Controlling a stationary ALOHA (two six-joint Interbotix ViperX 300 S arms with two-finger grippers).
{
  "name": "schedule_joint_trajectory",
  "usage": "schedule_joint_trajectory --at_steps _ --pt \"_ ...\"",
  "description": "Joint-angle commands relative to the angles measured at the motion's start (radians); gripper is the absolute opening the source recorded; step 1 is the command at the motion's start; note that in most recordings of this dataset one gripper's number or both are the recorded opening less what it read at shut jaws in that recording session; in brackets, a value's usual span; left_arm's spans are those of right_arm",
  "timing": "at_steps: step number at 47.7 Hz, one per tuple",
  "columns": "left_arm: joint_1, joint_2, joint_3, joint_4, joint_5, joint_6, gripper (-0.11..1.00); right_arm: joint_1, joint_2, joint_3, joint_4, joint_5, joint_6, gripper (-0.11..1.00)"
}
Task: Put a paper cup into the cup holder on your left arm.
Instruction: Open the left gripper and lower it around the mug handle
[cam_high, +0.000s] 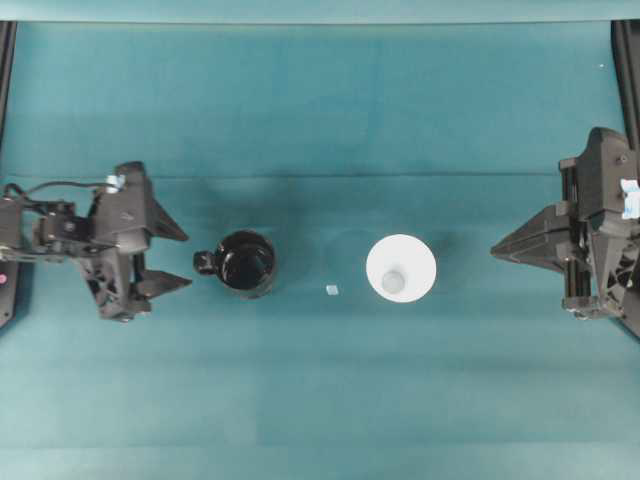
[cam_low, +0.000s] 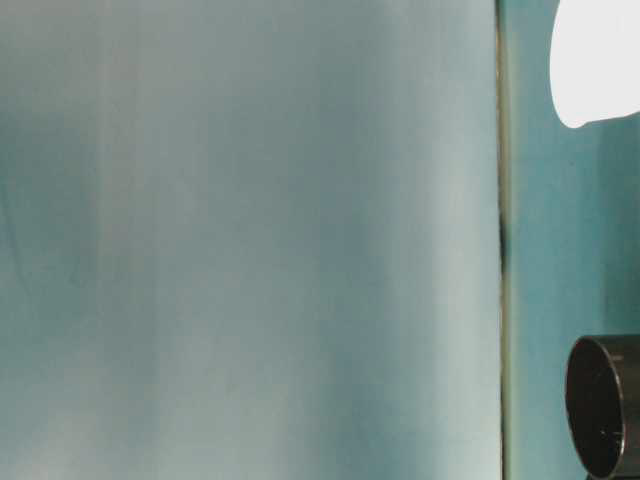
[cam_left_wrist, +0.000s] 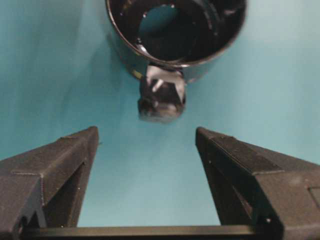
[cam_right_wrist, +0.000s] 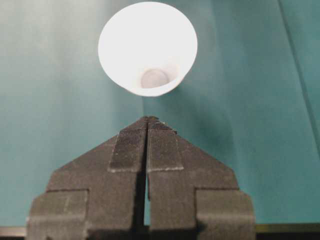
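The glossy black cup holder (cam_high: 246, 263) stands left of centre, its small handle (cam_high: 205, 263) pointing left. My left gripper (cam_high: 186, 259) is open just left of that handle, nothing between its fingers. In the left wrist view the cup holder (cam_left_wrist: 175, 37) and its handle (cam_left_wrist: 161, 97) lie ahead of the left gripper (cam_left_wrist: 146, 134), apart from the spread fingers. The white paper cup (cam_high: 400, 268) stands upright right of centre, separate from the holder. My right gripper (cam_high: 494, 250) is shut and empty, well right of the cup. The right wrist view has the paper cup (cam_right_wrist: 147, 47) just beyond the right gripper (cam_right_wrist: 148, 119).
A tiny white scrap (cam_high: 332, 290) lies on the teal cloth between holder and cup. The table-level view catches only the cup (cam_low: 598, 60) at top right and the holder's rim (cam_low: 600, 420) at bottom right. A dark frame rail (cam_high: 628, 60) runs along the right edge.
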Motion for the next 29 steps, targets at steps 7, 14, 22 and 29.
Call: schedule_joint_trajectory --at_steps 7,14,22,29 --pt "0.0 0.017 -0.023 0.003 -0.032 0.003 0.85 -0.003 0.003 -0.026 0.0 -0.003 0.009 -0.02" --pt "0.0 0.017 -0.025 0.003 -0.041 0.003 0.85 -0.005 0.003 -0.026 0.0 -0.003 0.008 -0.02" --pt "0.0 0.025 -0.034 0.003 -0.069 0.003 0.85 -0.005 0.003 -0.026 0.0 -0.003 0.009 -0.02" --pt "0.0 0.037 -0.041 0.006 -0.072 0.003 0.85 -0.005 0.003 -0.026 0.0 -0.003 0.008 -0.02"
